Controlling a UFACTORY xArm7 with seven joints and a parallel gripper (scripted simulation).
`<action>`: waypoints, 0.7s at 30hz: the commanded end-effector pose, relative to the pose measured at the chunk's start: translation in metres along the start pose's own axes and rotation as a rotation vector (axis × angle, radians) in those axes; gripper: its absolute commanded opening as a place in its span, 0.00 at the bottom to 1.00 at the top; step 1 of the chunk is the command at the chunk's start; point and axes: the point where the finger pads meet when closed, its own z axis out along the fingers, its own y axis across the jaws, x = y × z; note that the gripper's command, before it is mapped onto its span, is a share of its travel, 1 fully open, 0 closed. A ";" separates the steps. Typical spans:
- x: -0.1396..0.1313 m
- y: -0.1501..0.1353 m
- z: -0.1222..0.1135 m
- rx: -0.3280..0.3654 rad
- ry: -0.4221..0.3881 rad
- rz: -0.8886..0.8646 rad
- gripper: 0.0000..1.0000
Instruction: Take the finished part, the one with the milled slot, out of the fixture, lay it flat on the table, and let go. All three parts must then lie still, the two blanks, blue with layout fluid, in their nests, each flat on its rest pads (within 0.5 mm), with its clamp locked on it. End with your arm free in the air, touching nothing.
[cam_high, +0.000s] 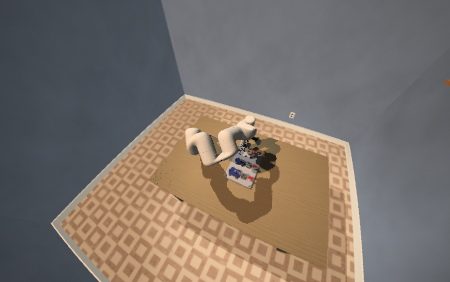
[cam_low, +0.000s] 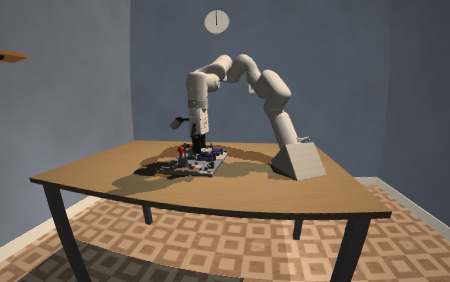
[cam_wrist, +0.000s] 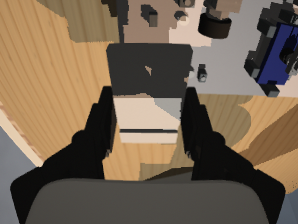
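pincer (cam_wrist: 148, 119) clamped on slotted finished part (cam_wrist: 148, 112) | above fixture (cam_wrist: 220, 63) edge | no readable writing

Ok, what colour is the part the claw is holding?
Pale cream, with a dark slot line across it, held in the claw. Wrist view shows it best.

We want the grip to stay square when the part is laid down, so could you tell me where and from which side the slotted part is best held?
By its two opposite side faces, from above, as the gripper is shut on it. The slotted part is a pale block with flat parallel sides, and the black fingers bear on those, leaving the slot showing between them. A blue blank sits off to the side, so a straight vertical approach avoids it.
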 end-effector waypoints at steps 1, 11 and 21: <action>0.001 -0.015 -0.002 0.003 0.003 0.000 0.00; 0.001 -0.035 -0.002 0.003 0.003 0.000 0.00; 0.001 -0.056 -0.002 0.003 0.003 0.000 0.00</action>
